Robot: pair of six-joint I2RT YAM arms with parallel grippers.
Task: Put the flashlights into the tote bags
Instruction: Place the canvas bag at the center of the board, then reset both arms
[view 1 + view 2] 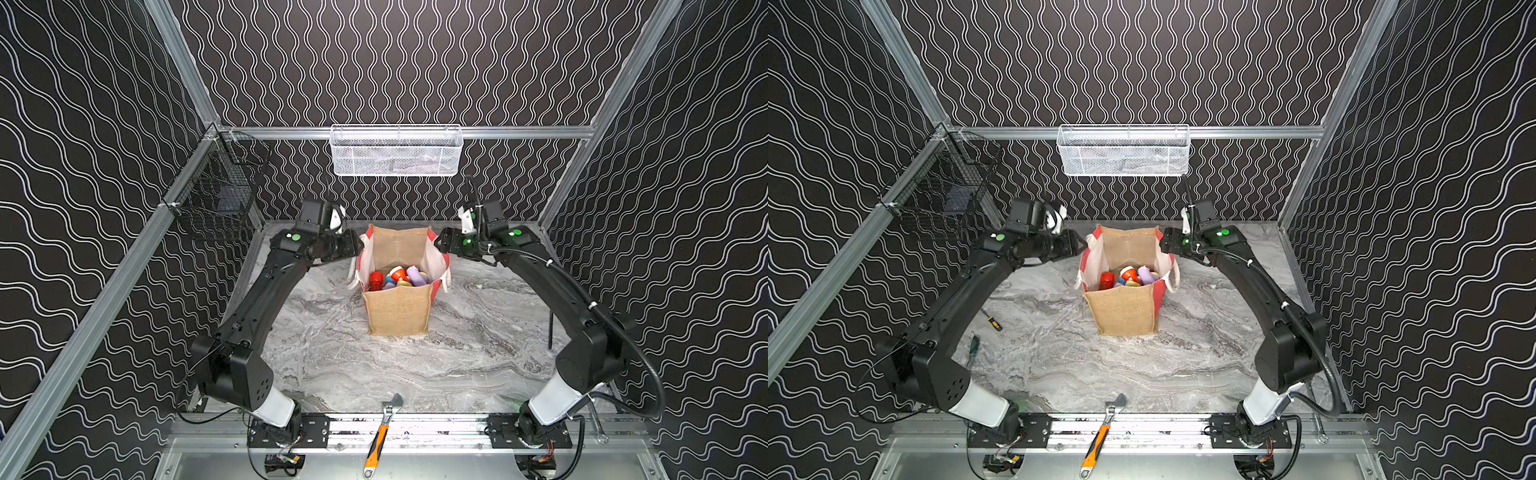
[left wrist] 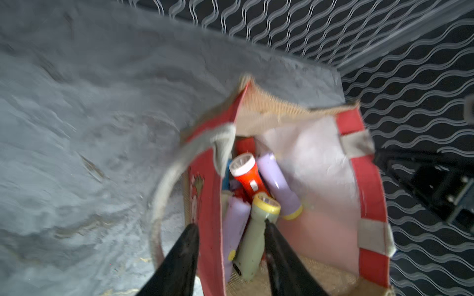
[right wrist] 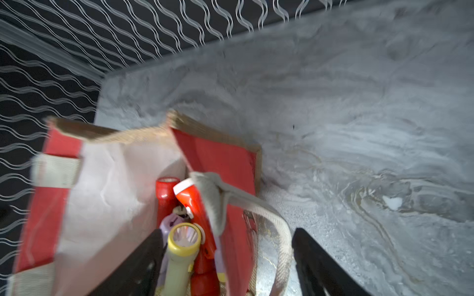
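The tote bag [image 1: 398, 309] [image 1: 1124, 309] stands upright and open at the middle back of the table in both top views. Several flashlights [image 1: 400, 277] [image 1: 1130, 277], red, lilac and pale green, lie piled inside it. My left gripper [image 1: 354, 246] [image 2: 229, 225] is at the bag's left rim, open, with one finger outside the red side wall [image 2: 209, 217] and the other inside well above the flashlights. My right gripper [image 1: 439, 241] [image 3: 227, 230] is open at the right rim, astride the wall [image 3: 230, 159] and the rope handle [image 3: 278, 230]. Neither holds anything.
An orange-handled wrench [image 1: 380, 436] lies across the front rail. A white mesh basket [image 1: 397, 151] hangs on the back wall and a black wire basket [image 1: 218, 199] on the left wall. A small screwdriver [image 1: 992, 322] lies under the left arm.
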